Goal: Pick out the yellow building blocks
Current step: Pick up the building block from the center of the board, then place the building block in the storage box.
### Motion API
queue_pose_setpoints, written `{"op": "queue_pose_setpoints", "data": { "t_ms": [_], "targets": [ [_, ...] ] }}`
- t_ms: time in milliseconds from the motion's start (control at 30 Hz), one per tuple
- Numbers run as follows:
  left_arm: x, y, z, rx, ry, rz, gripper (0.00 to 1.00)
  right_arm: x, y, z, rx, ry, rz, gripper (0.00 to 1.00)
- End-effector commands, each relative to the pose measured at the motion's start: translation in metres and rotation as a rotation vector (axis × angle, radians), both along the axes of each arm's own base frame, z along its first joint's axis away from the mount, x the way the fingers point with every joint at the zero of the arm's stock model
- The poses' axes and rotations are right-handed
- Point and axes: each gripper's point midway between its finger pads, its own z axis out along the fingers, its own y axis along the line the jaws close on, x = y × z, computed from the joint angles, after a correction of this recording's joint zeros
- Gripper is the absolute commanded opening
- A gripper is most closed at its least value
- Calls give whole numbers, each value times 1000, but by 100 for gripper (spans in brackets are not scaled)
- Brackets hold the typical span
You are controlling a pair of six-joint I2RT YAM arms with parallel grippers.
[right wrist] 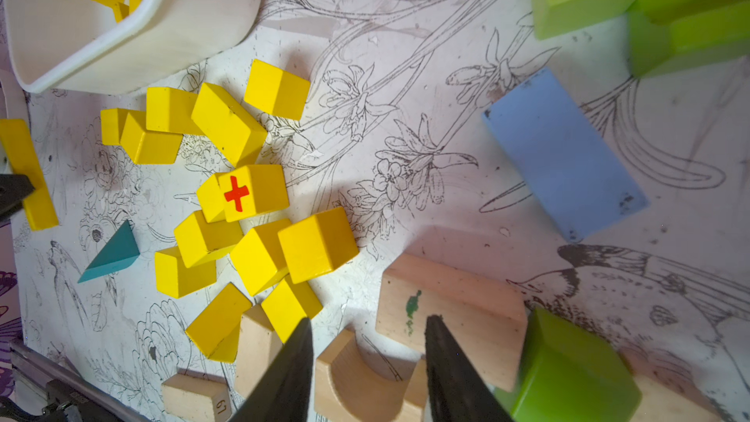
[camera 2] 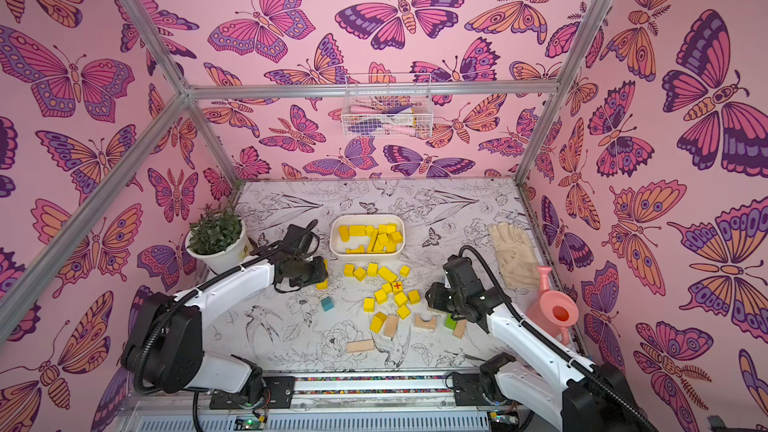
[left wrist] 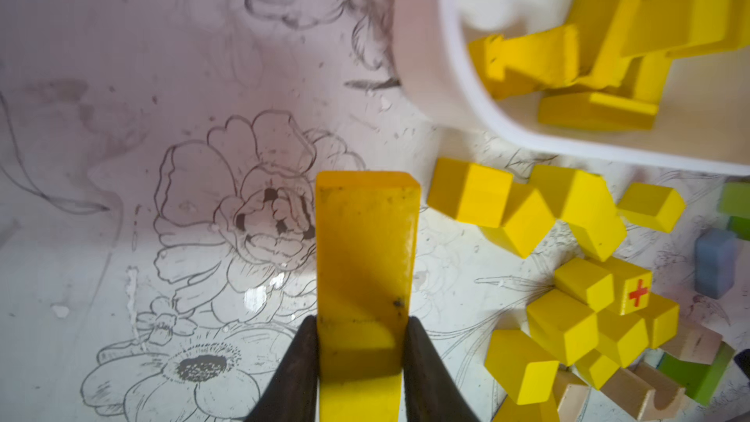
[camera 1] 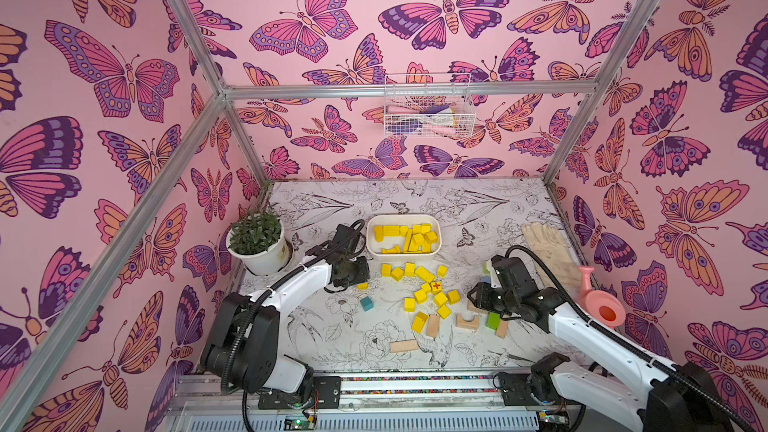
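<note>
Left hand (left wrist: pixel 361 320) clenched on yellow bar (left wrist: pixel 365 237), arm (camera 1: pixel 299 280) stretched near tray (left wrist: pixel 430 75), right hand (right wrist: pixel 367 322) parted over tan blocks (right wrist: pixel 454 298)

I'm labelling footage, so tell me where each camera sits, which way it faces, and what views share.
Top views: high behind the robot, looking down at the floral-print table; both top views show left arm and right arm.
Left wrist: past the left gripper, shut on a yellow wooden bar, toward the white plastic bin.
Right wrist: past the open right gripper, onto bare tan wooden blocks.
Shared by wrist views: yellow cube with red cross.
</note>
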Motion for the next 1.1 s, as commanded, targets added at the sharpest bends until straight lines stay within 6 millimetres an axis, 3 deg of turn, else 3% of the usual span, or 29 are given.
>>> {"op": "queue_pose_setpoints", "data": {
  "t_ms": [0, 200, 600, 1067],
  "targets": [
    [18, -7, 19, 18, -39, -43, 27, 1, 0, 0, 10, 2, -9, 46],
    [49, -23, 37, 30, -53, -82, 27, 1, -1, 2, 15, -8, -13, 46],
    [92, -40, 25, 90, -45, -133, 28, 0, -2, 2, 28, -15, -14, 46],
    [111, -48, 7, 110, 1, -150, 29, 2, -2, 0, 46, -8, -19, 47]
  ]
}}
